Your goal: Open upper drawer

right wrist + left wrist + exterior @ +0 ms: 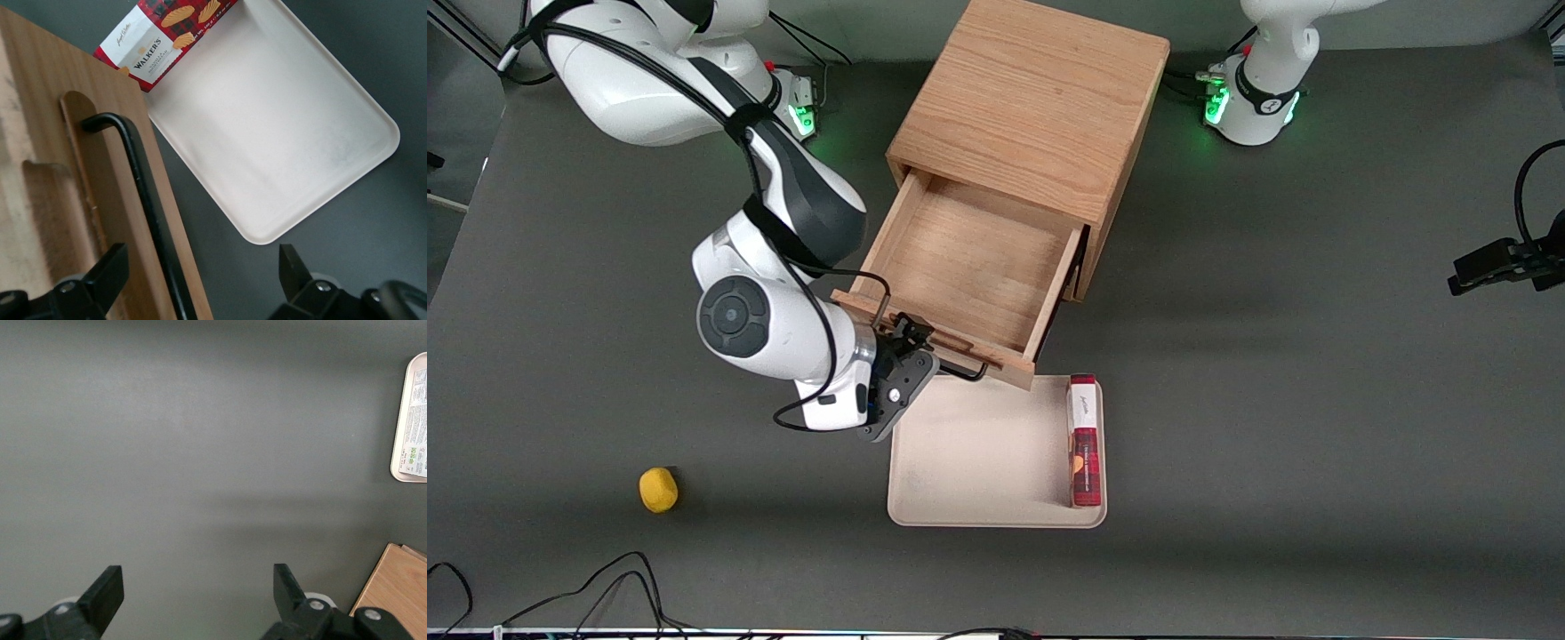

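Observation:
The upper drawer stands pulled far out of the light oak cabinet, showing its shallow wooden tray interior. Its black wire bar handle is on the drawer front nearest the front camera. My right gripper is at the drawer front, open, with its fingers spread wide. In the right wrist view the handle runs between the fingers of the gripper, close to one finger and not clamped. The drawer front fills that side. The lower drawer is hidden under the open one.
A beige tray lies on the table just in front of the open drawer, with a red Walker's cookie box along its edge; both show in the right wrist view, tray and box. A yellow ball-like object lies toward the working arm's end.

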Action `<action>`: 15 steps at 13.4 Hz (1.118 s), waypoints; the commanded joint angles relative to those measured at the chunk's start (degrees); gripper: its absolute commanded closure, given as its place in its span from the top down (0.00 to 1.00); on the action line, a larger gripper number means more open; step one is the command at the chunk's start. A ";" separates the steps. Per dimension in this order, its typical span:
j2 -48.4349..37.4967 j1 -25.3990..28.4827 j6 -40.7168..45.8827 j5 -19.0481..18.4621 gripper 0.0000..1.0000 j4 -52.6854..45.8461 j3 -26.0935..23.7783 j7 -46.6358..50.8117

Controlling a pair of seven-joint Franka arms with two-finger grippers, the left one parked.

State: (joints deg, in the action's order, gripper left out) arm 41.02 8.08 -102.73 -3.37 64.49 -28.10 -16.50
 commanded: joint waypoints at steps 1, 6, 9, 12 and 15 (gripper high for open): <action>0.64 -0.08 5.15 1.79 1.00 -5.24 -0.37 0.15; -6.20 -3.76 11.13 1.79 1.00 -6.14 -0.29 5.93; -10.69 -7.72 17.19 1.18 1.00 -4.03 -0.29 14.27; -18.58 -11.41 19.23 0.39 1.00 2.63 -0.29 17.03; -28.33 -17.55 19.32 1.17 1.00 11.50 -0.72 17.29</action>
State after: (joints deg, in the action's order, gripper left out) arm 21.98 -4.86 -82.75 -3.08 65.98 -28.27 -0.61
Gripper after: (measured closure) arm 0.000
